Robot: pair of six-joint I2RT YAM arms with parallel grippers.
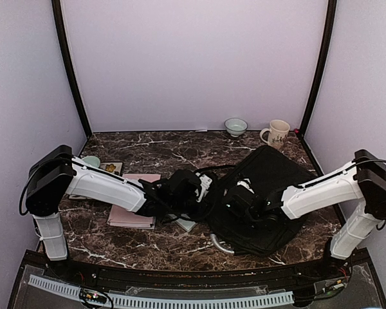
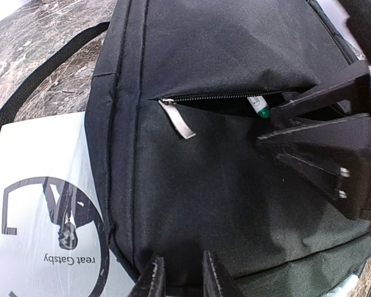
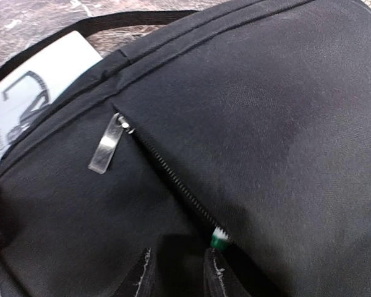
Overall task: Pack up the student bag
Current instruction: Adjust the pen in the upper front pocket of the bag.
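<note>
Dark marbled worktop (image 1: 148, 151) is seen between lilac walls, and the student bag (image 1: 270, 174) is laid flat at about 4 o'clock from its centre. A white book (image 2: 43, 204) is partly covered by the bag's 9 o'clock edge. The left gripper (image 2: 179, 272) is set on the fabric, jaws a little apart; whether cloth is pinched cannot be told. The right gripper (image 3: 179, 266) is held at the open zip pocket, jaws slightly parted with nothing between them, and a green-tipped pen (image 2: 260, 109) is seen just beside one finger.

The student bag (image 1: 270, 187) is lying on the table (image 1: 148, 151) over a book's (image 2: 37, 204) edge, a pen (image 2: 258, 106) sticking from its pocket.
</note>
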